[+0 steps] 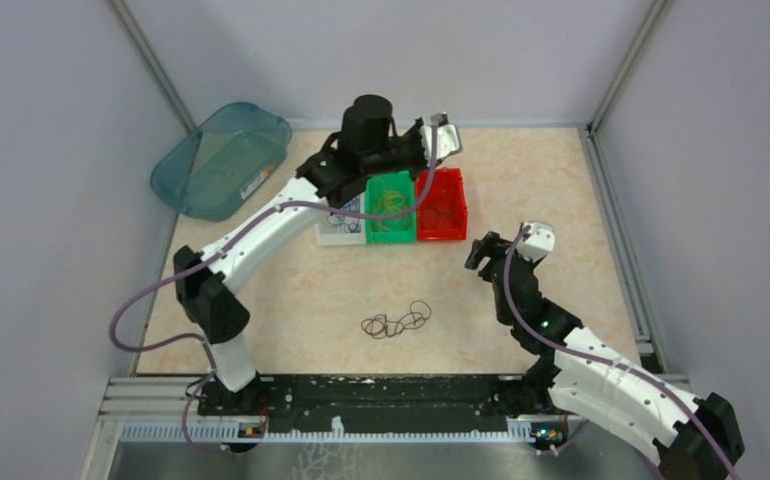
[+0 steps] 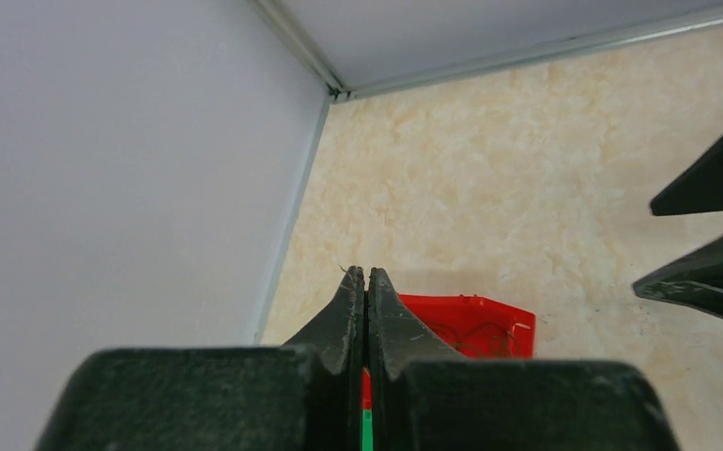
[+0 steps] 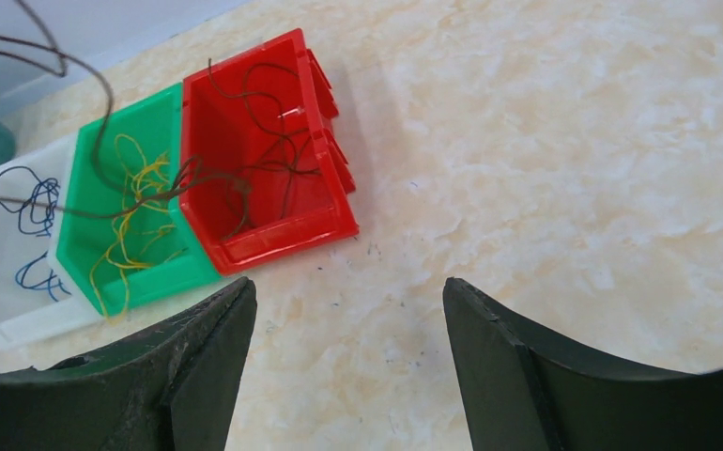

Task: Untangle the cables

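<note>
A tangle of dark cables (image 1: pixel 396 322) lies on the table in front of the arms. My left gripper (image 1: pixel 446 145) hangs above the red bin; in the left wrist view it (image 2: pixel 366 272) is shut, with a hair-thin wire end poking out at the tip. In the right wrist view a dark brown cable (image 3: pixel 104 94) hangs from above and trails down into the red bin (image 3: pixel 330 225). The green bin (image 3: pixel 165 282) holds yellow cables (image 3: pixel 137 202). The white bin (image 3: pixel 20 324) holds blue cables (image 3: pixel 29 202). My right gripper (image 1: pixel 481 250) is open and empty (image 3: pixel 348 291) over bare table.
The three bins stand side by side at the middle back: white (image 1: pixel 329 238), green (image 1: pixel 373 200), red (image 1: pixel 459 205). A teal plastic tub (image 1: pixel 223 160) sits at the back left. Grey walls enclose the table on three sides.
</note>
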You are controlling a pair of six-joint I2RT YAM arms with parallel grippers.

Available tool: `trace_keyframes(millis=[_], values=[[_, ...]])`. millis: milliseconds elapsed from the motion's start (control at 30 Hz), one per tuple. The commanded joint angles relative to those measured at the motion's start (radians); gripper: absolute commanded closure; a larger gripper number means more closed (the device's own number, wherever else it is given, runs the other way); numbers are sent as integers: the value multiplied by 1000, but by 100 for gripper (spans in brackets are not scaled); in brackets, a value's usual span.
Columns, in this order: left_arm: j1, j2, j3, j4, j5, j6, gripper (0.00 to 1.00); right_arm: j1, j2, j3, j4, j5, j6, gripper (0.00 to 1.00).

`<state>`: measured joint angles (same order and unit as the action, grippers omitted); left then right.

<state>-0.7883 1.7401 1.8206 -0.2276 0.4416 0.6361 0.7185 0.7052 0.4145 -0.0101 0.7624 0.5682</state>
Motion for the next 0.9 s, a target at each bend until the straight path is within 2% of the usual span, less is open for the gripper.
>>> trace_keyframes(millis=[0,200,433,867], values=[[-5,95,93,79,-74,21,100,-16,-41,-18,-36,21,28,27],[-5,227,115,100,-113,102,100,-31,-80,-37,-39,24,24,27],[-8,386,173,82,-228,197,100,-43,-123,-39,-42,23,20,27],[-12,583,270,96,-231,101,100,-56,-131,3,-77,20,9,27]])
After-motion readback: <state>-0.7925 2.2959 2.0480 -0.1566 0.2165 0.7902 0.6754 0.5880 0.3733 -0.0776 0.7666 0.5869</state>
